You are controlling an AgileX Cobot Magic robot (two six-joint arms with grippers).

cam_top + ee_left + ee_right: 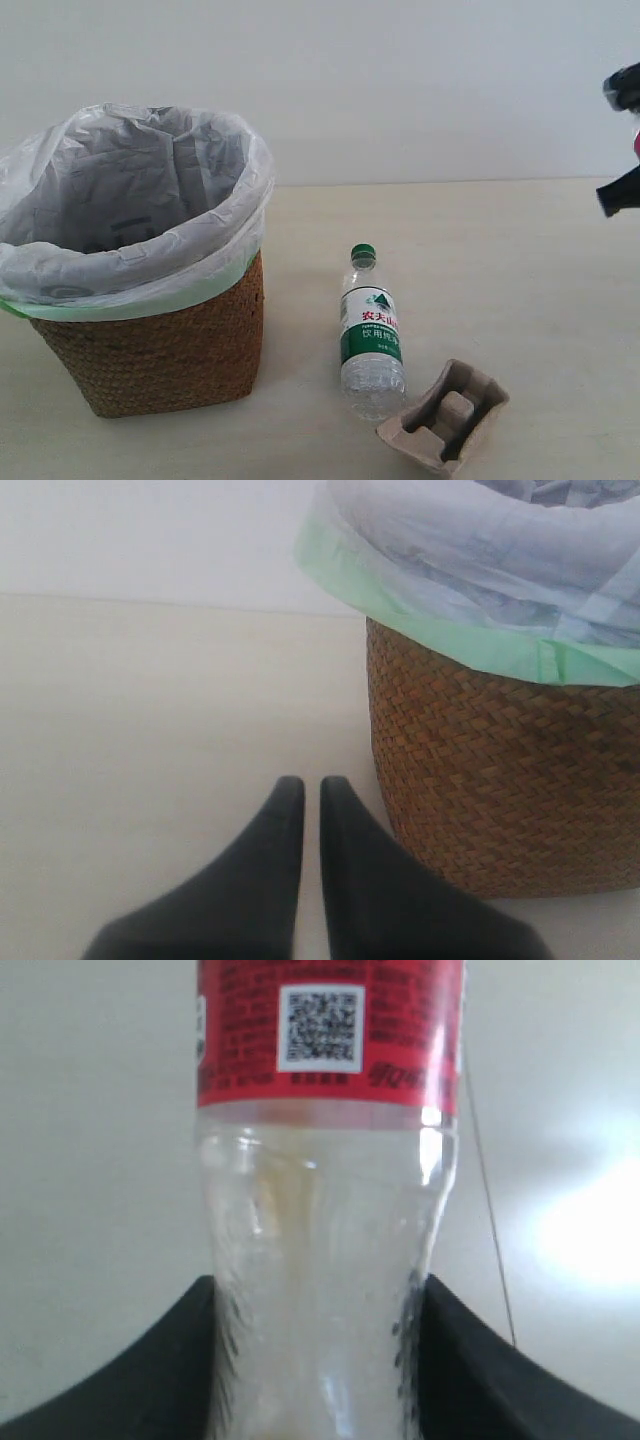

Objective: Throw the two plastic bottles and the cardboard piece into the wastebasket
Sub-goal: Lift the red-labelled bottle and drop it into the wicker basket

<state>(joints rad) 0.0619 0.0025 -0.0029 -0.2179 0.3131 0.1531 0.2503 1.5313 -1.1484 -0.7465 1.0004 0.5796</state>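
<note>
The wicker wastebasket (150, 360) with its white bag liner stands at the left. A green-capped bottle (371, 335) lies on the table to its right. Touching that bottle's base is the moulded cardboard piece (446, 415), near the front edge. My right gripper (320, 1295) is shut on the clear waist of the red-label bottle (325, 1210); at the exterior view's far right edge only a sliver of the right gripper (622, 140) shows, raised above the table. My left gripper (312, 785) is shut and empty, raised above the table beside the wastebasket (500, 780).
The pale table (500, 270) runs back to a plain white wall. Open tabletop lies right of the green-capped bottle and behind it.
</note>
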